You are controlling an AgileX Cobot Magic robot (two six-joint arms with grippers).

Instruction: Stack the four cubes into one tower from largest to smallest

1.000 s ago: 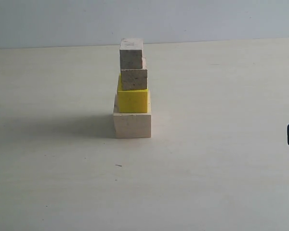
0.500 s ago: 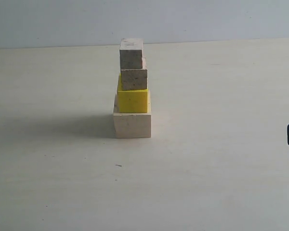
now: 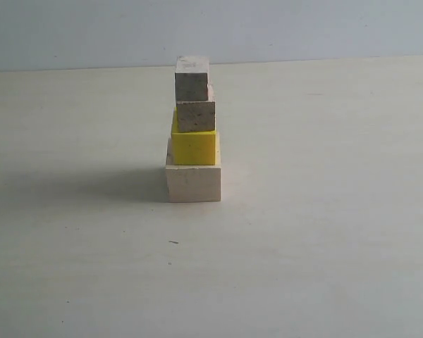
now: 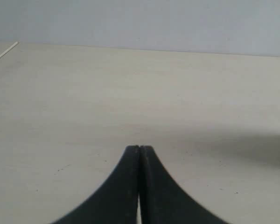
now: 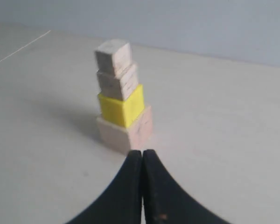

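the tower [image 3: 193, 148] is judged finished, largest to smallest; the left gripper [image 4: 139, 150] and right gripper [image 5: 142, 153] are clenched on nothing.

Exterior view faces the tower [image 3: 194, 130] low across the table [image 3: 324, 246]; right wrist view shares it, nearer; left shows table alone.
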